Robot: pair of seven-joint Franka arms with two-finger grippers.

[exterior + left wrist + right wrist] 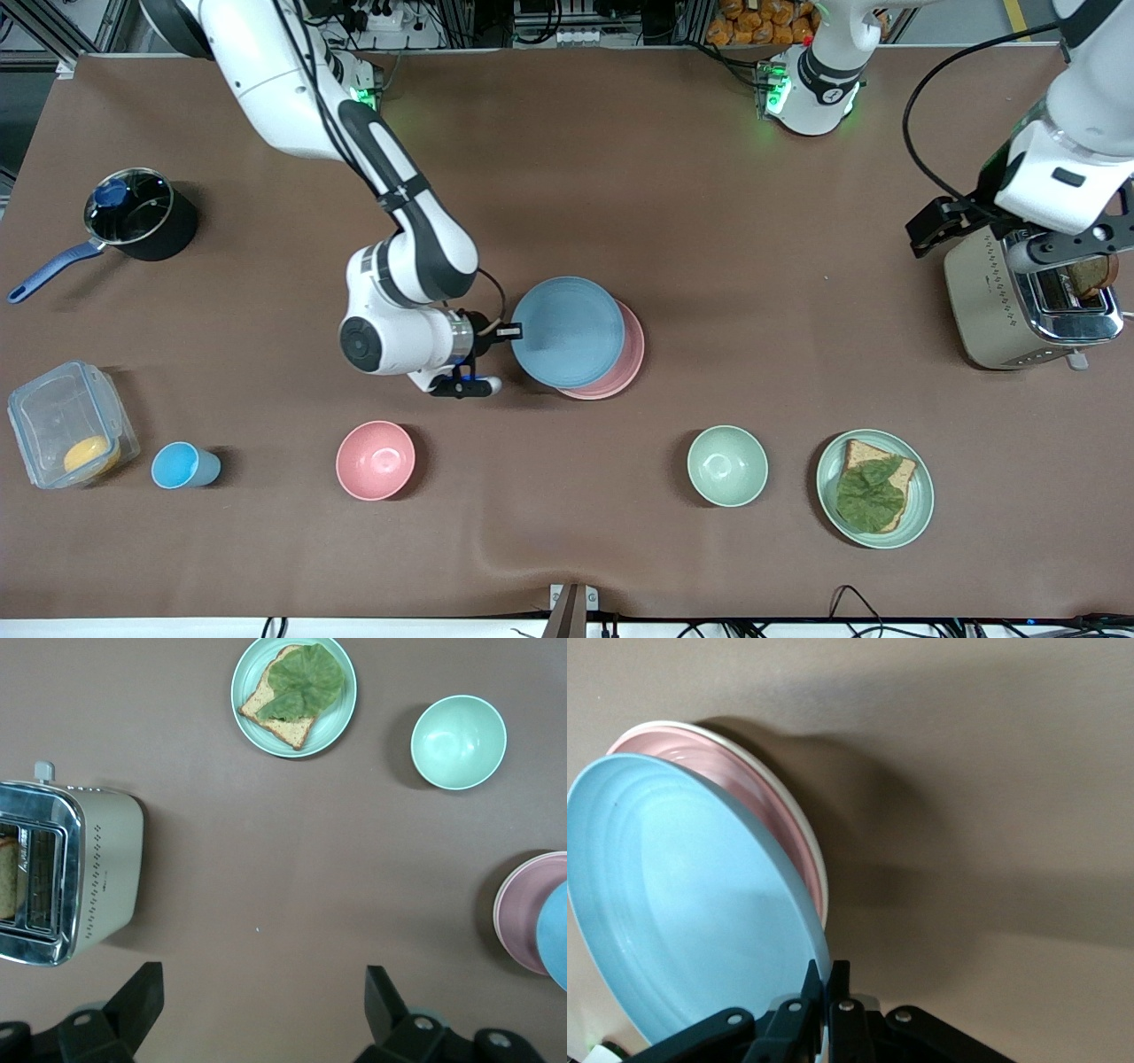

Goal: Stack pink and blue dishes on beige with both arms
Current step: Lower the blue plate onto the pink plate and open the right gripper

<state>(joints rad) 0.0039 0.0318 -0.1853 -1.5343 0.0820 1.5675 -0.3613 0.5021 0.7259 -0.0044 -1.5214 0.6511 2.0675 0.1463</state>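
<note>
My right gripper [515,332] [831,979] is shut on the rim of the light blue plate [567,332] [682,904]. It holds the plate tilted just over the pale pink plate [631,354] [757,797] in the middle of the table. The pink plate lies on the beige plate [673,725], of which only a thin pale rim shows. The blue plate is offset from the pink one toward the right arm's end. My left gripper [263,992] is open and holds nothing. It hangs over bare table beside the toaster, and that arm is moving.
A toaster [1028,301] stands at the left arm's end. Nearer the front camera lie a green plate with toast [875,487], a green bowl [727,465], a pink bowl [376,459], a blue cup [182,465] and a clear container [66,425]. A black pot [142,214] sits at the right arm's end.
</note>
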